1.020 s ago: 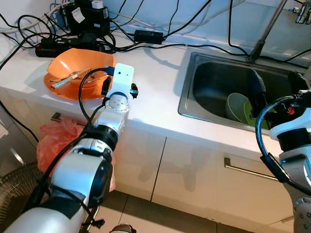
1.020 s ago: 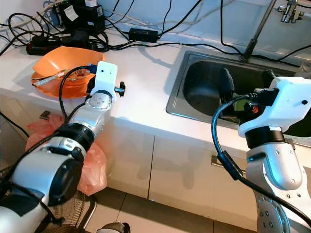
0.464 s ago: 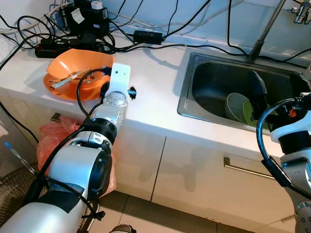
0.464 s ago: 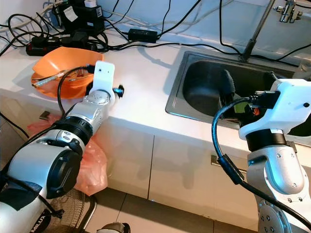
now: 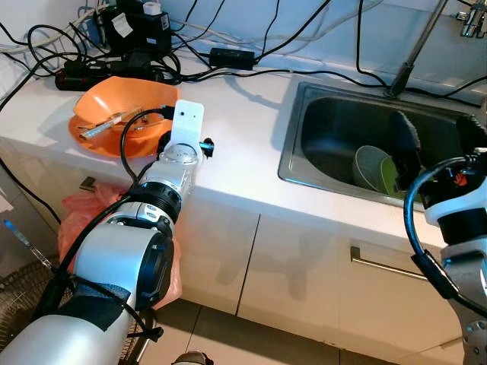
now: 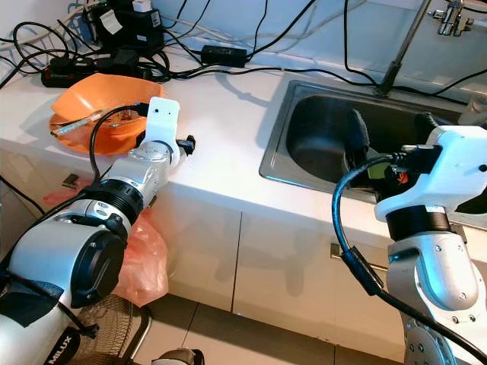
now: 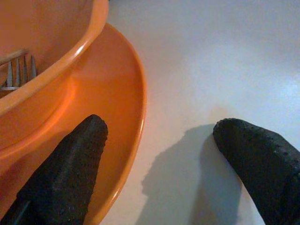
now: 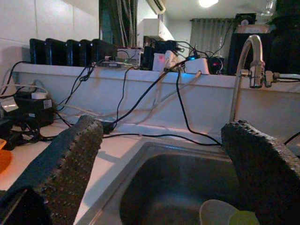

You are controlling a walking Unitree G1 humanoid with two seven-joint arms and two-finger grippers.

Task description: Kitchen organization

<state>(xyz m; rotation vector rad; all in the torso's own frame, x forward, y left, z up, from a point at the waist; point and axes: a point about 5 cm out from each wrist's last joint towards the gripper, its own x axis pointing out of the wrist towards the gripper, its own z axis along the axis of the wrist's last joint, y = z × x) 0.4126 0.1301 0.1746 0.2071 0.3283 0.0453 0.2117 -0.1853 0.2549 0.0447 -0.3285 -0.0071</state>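
Observation:
An orange bowl (image 5: 114, 99) sits on an orange plate (image 7: 117, 140) at the left of the white counter (image 5: 243, 114), with a fork (image 7: 14, 77) inside the bowl. My left gripper (image 7: 159, 136) is open low at the plate's right edge: one finger hangs over the plate rim, the other over bare counter. Above the steel sink (image 5: 293, 129) my right gripper (image 5: 435, 133) is open with nothing between its fingers. Down in the sink lie a pale green bowl (image 5: 370, 167) and a lime green dish (image 5: 389, 173).
Black cables, a power strip (image 5: 84, 74) and adapters crowd the back of the counter. A faucet (image 5: 415, 53) rises behind the sink. Below the counter are white cabinet doors with a handle (image 5: 388, 266), a red plastic bag (image 5: 84, 217) and a fan (image 5: 23, 285).
My left wrist has edged slightly left, closer to the orange plate. The right arm has barely shifted over the sink.

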